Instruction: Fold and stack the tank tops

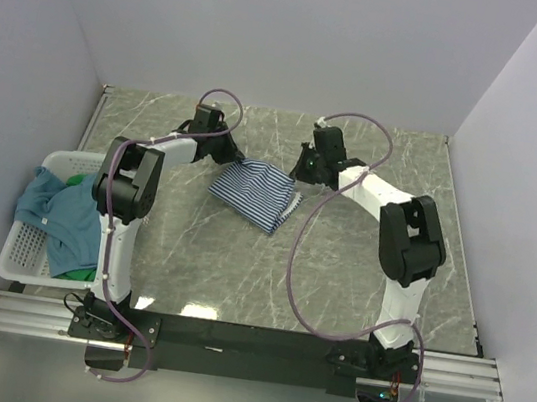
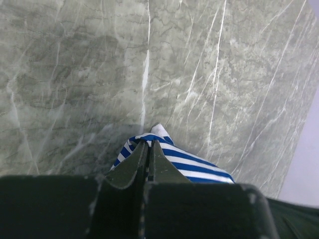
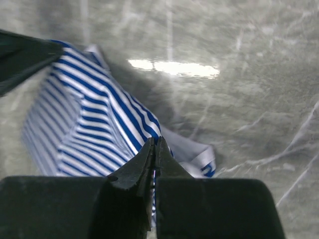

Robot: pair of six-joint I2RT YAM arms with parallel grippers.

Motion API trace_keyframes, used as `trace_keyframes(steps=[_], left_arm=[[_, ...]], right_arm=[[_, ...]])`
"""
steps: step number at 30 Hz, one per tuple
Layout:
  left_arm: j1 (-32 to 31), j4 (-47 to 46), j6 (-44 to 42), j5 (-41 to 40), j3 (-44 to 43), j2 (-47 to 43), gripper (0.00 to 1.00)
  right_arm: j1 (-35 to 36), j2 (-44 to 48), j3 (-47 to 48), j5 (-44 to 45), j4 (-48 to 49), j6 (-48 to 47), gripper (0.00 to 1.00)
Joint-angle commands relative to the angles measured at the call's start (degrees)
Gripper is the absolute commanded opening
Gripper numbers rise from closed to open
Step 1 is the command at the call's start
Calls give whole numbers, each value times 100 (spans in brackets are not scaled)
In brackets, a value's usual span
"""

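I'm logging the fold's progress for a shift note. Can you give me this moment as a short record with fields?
garment in work: striped tank top, spread between the two arms above the table
left jaws: shut on one corner of it
right jaws: shut on its opposite edge
waiting: teal tank top and green tank top, heaped in the white basket at the left
folded stack: none visible yet

Grey marbled table (image 1: 339,272) bears the striped top (image 1: 254,194) and basket (image 1: 23,250) (left edge).
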State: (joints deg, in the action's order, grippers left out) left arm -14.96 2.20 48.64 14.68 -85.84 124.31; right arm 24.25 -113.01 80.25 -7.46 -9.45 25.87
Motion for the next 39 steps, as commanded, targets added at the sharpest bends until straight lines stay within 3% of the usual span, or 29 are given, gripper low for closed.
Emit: trace_keyframes(steps=[1,15,27,29,36,39], left_arm=[[-7,-44,-180,-97,-29,-478,0],[-33,-351,-39,17,42,-610,1],[-174,-316,-13,53,-530,75,1],[-183,-404,13,88,-504,137,5],[-156,-817,-30,9,-363,-240,43],[-51,-958,-4,-123,-179,-679,47]], right_arm=[[167,604,44,324,-100,32,0],[150,1132,-1204,720,330,349,0],[-272,1080,-1705,667,602,472,0],[-350,1071,-1802,606,672,489,0],[-439,1088,-2136,544,848,551,0],[-456,1071,-2162,553,814,595,0]])
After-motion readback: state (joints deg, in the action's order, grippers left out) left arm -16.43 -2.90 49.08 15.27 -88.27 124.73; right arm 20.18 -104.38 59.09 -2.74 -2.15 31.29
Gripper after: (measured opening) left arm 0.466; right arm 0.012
